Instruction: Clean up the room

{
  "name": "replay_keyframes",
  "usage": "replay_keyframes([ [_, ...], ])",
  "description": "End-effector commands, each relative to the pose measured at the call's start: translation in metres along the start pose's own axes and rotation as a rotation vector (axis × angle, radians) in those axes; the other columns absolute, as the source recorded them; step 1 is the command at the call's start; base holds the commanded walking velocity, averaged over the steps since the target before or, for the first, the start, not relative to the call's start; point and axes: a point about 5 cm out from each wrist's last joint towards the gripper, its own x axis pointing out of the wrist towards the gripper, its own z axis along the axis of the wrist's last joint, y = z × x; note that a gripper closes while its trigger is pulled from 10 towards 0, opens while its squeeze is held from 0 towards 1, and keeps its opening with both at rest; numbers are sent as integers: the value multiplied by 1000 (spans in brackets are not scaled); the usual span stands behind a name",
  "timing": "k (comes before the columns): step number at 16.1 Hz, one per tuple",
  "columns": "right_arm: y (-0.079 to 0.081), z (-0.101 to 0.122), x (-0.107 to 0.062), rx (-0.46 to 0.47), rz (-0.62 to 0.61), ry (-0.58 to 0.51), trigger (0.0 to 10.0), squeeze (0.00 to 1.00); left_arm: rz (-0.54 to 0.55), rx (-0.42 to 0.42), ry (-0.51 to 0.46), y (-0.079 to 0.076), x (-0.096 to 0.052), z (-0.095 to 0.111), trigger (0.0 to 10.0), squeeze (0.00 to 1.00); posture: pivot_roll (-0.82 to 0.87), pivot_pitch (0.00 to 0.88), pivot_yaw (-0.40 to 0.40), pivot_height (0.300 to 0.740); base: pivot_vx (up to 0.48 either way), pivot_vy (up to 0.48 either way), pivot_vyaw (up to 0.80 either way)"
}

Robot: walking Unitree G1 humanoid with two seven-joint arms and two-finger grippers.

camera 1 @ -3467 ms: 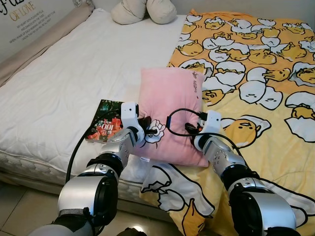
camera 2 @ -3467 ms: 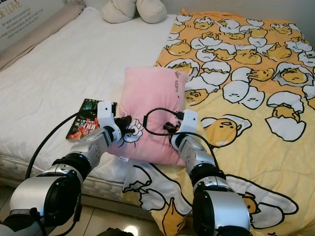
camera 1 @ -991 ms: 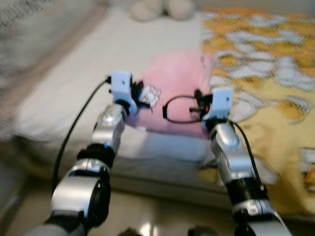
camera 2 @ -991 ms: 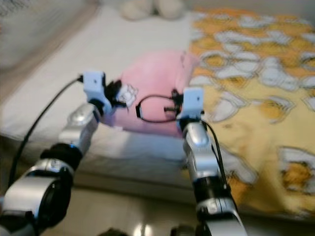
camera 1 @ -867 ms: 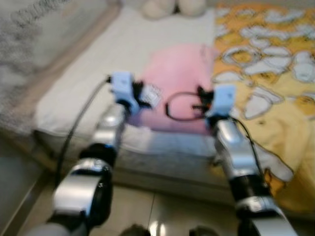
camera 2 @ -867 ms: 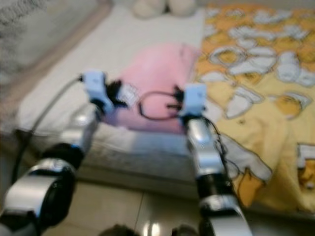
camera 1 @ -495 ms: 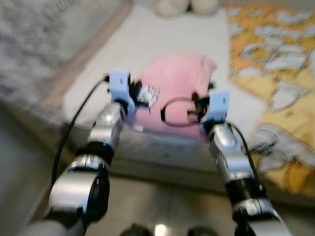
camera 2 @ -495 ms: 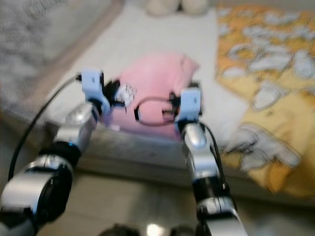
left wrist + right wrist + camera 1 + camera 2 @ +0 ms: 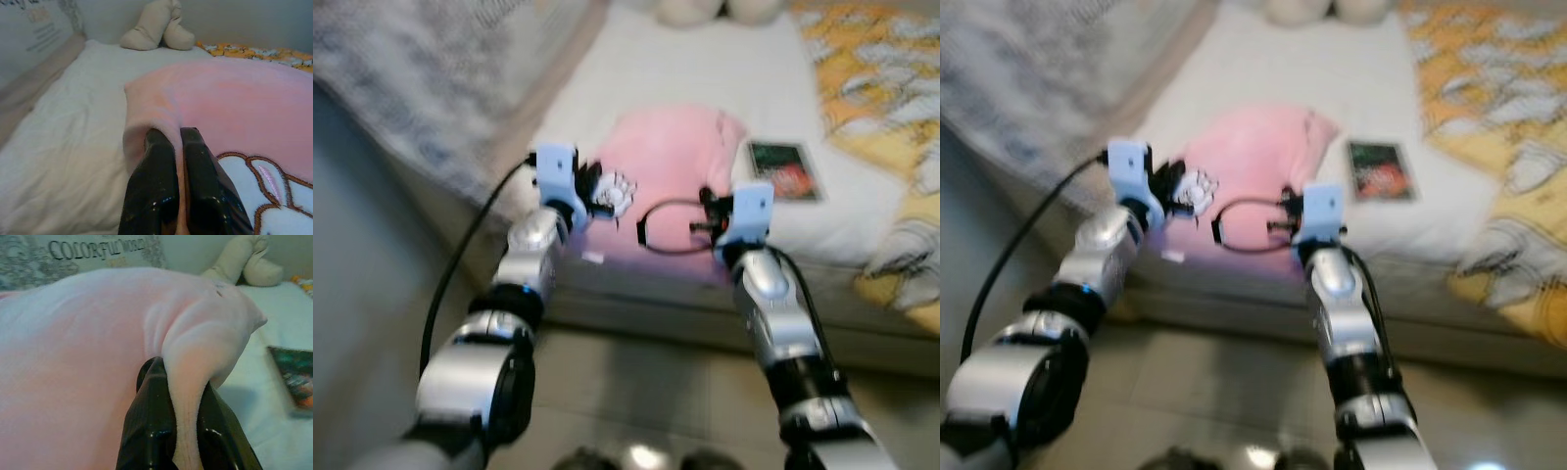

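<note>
Currently one pink pillow [image 9: 668, 166] is carried between both arms, above the near edge of the white mattress [image 9: 724, 73]. It is soft, light and easily squashed, so it sags away from any single grip; judging by its folds, the fabric bunches rather than slips. The best places to take hold are the two near corners or side seams, one per arm, and that is where the grip sits now. The left gripper [image 9: 177, 161] has its two black fingers pressed together on a fold at the pillow's left edge, beside the embroidered white patch [image 9: 274, 196]. The right gripper [image 9: 182, 396] pinches a thick ridge of fabric on the pillow's right side, with plush squeezed between its fingers. Count of things in view: one pillow, one book [image 9: 784, 169] lying flat on the mattress to the right of the pillow and apart from it, one cream stuffed toy [image 9: 159, 27] at the far end of the bed, and one yellow patterned blanket [image 9: 1489, 78] covering the right side. Both head views are blurred.
</note>
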Motion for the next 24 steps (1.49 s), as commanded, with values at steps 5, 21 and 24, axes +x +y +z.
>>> replay_keyframes([
  [5, -6, 1, 1, -16, -17, -17, 10000, 0, 16, 46, -61, -2, 4, 15, 10000, 0, -189, 0, 78, 740, 384, 0, 0],
  [21, -9, -5, 1, -23, -22, 10, 10000, 0, 117, 58, -61, 8, 5, 18, 10000, 0, -187, 0, 75, 740, 480, 0, 0],
  [24, -10, -5, 2, -26, -21, 15, 10000, 0, 126, 49, -65, 7, 6, 20, 10000, 0, -189, 0, 74, 740, 477, 0, 0],
])
